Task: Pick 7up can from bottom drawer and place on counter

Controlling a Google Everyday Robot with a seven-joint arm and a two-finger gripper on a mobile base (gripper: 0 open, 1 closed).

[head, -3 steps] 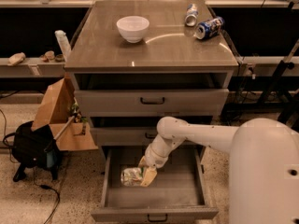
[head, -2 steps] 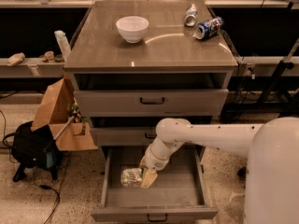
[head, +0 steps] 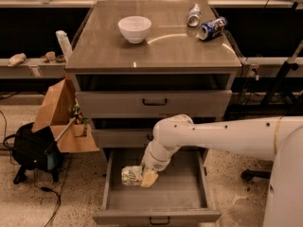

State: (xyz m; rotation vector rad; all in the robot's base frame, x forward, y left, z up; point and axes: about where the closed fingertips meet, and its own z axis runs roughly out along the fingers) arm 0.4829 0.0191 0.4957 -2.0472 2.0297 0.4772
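The bottom drawer (head: pixel 189 197) is pulled open at the foot of the grey cabinet. The 7up can (head: pixel 130 175), pale with green markings, is on its side in the drawer's left part. My gripper (head: pixel 146 176) reaches down into the drawer from the white arm and sits right against the can's right end, its tan fingers (head: pixel 149 178) around it. The counter (head: pixel 156 46) is the glossy grey-brown cabinet top above.
On the counter stand a white bowl (head: pixel 134 28), a silver can (head: pixel 193 14) and a blue can (head: pixel 211 28), both lying at the back right. Two shallower drawers (head: pixel 154 103) are above. A cardboard box (head: pixel 59 115) and a black bag (head: pixel 31 148) stand left of the cabinet.
The arm has shifted slightly; the gripper stays at the can in the drawer, and the can has moved up slightly with it.
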